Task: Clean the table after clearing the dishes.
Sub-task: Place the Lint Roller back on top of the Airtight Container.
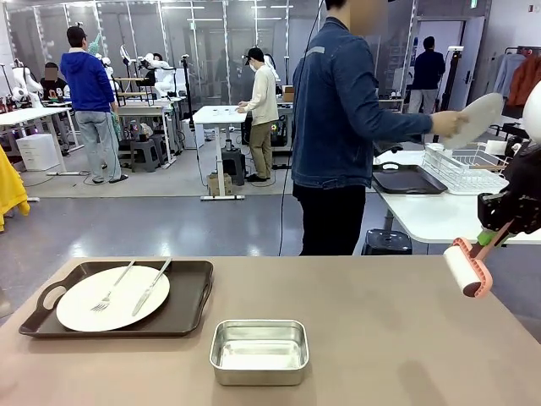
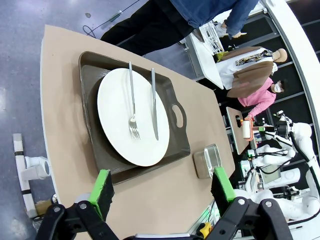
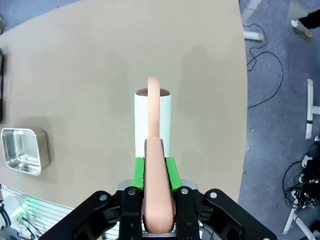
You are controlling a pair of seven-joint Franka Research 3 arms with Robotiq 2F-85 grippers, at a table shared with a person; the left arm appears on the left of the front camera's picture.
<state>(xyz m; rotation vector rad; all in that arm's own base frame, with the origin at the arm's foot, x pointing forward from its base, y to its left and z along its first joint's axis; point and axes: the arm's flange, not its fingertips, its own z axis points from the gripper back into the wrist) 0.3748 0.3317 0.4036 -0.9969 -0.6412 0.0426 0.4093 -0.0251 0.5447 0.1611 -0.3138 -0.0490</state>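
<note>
The right gripper (image 3: 155, 172) is pressed tight on the pink handle of a sticky roller (image 1: 463, 269). It is up in the air at the right side of the surface (image 1: 380, 338) and does not touch it. The left gripper (image 2: 162, 187) is spread wide and holds nothing. It hangs above the near left part, short of the dark tray (image 1: 188, 315).

The tray sits on the far left of the surface. A white plate (image 1: 80, 309) lies on it, with a fork (image 1: 112, 288) and a knife (image 1: 152, 288) side by side on top. A small steel pan (image 1: 259, 375) sits in the near middle, to the right of the tray and apart from it.

The person (image 1: 338, 110) stands at the far side, turned to the right, with another plate (image 1: 478, 118) in one hand near a wire rack (image 1: 461, 169).

I think these things could go wrong:

- The roller could start rolling before the tray is gone. Then it may bump the pan or the tray and push them along.
- The left gripper could come down on the plate and not on the tray's edge. The fork and knife are loose and may slide off.
- If the tray is lifted tilted, the plate may slip.
- The handle is thin. If the roller is pushed down hard, it may twist in the grip.
- The person is looking away, so an arm reaching far could bump them.
</note>
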